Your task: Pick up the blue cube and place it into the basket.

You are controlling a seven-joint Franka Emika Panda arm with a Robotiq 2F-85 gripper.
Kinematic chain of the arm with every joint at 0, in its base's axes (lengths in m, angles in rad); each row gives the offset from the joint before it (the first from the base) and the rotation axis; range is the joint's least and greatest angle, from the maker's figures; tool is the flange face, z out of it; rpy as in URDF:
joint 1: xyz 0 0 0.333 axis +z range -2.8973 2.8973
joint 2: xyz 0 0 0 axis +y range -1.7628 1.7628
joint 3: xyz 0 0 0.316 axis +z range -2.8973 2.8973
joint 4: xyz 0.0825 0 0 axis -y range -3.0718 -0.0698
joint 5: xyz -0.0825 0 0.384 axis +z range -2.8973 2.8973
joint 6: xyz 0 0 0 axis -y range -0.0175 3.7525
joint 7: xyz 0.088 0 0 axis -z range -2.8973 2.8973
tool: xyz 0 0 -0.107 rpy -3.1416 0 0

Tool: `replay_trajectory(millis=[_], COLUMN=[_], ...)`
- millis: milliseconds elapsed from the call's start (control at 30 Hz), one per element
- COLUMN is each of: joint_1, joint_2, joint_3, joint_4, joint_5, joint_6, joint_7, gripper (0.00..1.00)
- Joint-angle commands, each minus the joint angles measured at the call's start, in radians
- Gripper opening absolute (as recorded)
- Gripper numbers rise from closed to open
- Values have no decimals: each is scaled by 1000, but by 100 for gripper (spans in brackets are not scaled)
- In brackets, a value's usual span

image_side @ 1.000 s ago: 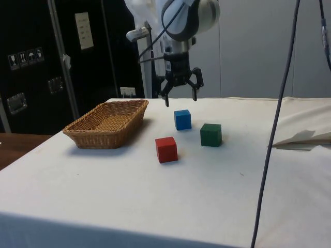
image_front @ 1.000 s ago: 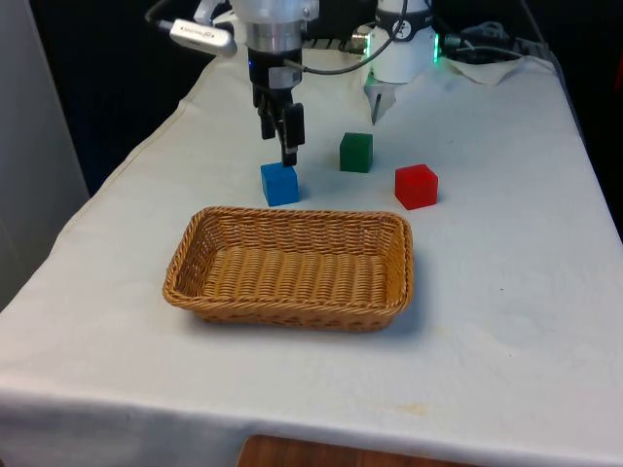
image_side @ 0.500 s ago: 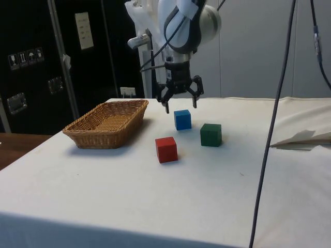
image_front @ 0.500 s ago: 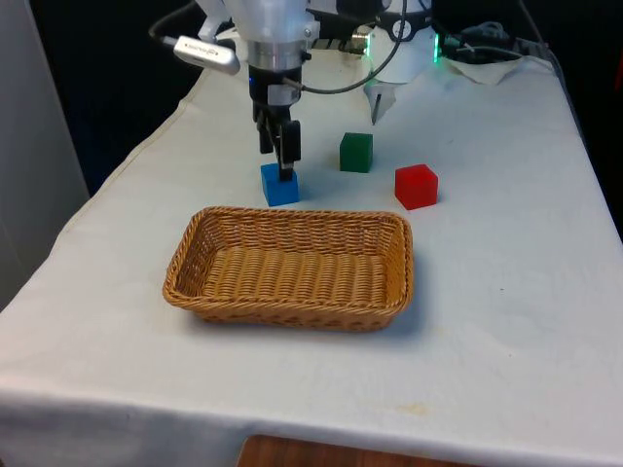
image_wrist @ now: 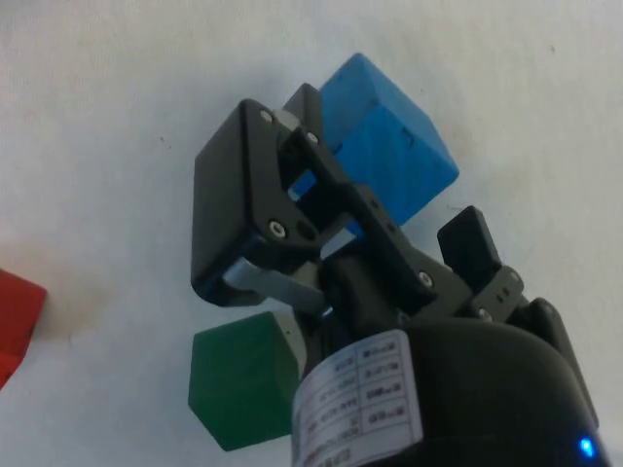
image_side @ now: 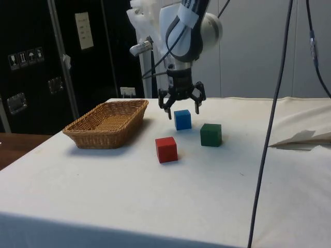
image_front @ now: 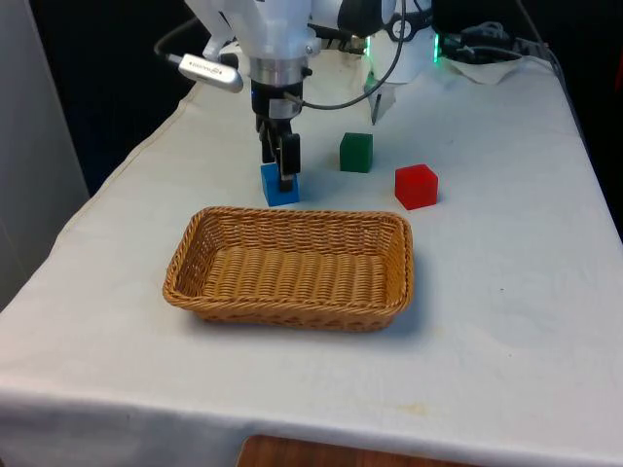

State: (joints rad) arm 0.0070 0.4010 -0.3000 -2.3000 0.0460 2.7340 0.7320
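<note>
With its fingers spread to straddle it, the black two-finger gripper [image_side: 182, 109] hung just over the small blue cube [image_side: 182, 119], which sat on the white-clothed bench [image_front: 506, 292] just behind the woven wicker basket [image_front: 292, 268].

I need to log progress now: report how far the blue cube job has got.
Done: the tool is open and lowered around the blue cube, one finger on each side. In hand: the grasp itself; the cube sits on the white cloth, not gripped or lifted. Left: closing, lifting, carrying it to the basket and releasing. The green cube and red cube stand apart, untouched.
</note>
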Motion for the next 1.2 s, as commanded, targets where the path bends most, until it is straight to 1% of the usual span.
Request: replay_trajectory(millis=[0, 33, 67, 267, 300, 333, 400, 667, 700, 733, 767, 833, 867, 933, 967, 1000, 1167], joint_1=[-7, 1, -6, -3, 1, -2, -1, 0, 0, 0, 0, 0, 0, 1, 0, 0, 0], joint_2=[6, 3, 9, 21, 19, 21, 21, 20, 20, 20, 20, 20, 20, 20, 20, 20, 20], joint_3=[12, 0, 11, 7, 1, 6, 4, 2, 2, 2, 2, 2, 2, 1, 2, 2, 2], joint_4=[1, 0, 1, 4, 5, 4, 4, 5, 5, 5, 5, 5, 5, 6, 5, 6, 6], joint_5=[17, 2, 18, 15, 5, 13, 11, 8, 8, 7, 7, 7, 7, 5, 7, 7, 7], joint_6=[19, 4, 22, 36, 20, 37, 39, 29, 28, 28, 27, 26, 26, 24, 25, 25, 24], joint_7=[-5, 0, -4, 3, 3, 4, 7, 6, 6, 5, 5, 5, 5, 5, 5, 5, 5], gripper=[100, 100, 100, 100, 100, 100, 100, 100, 96, 89, 74, 51, 29, 7, 7, 0, 1])
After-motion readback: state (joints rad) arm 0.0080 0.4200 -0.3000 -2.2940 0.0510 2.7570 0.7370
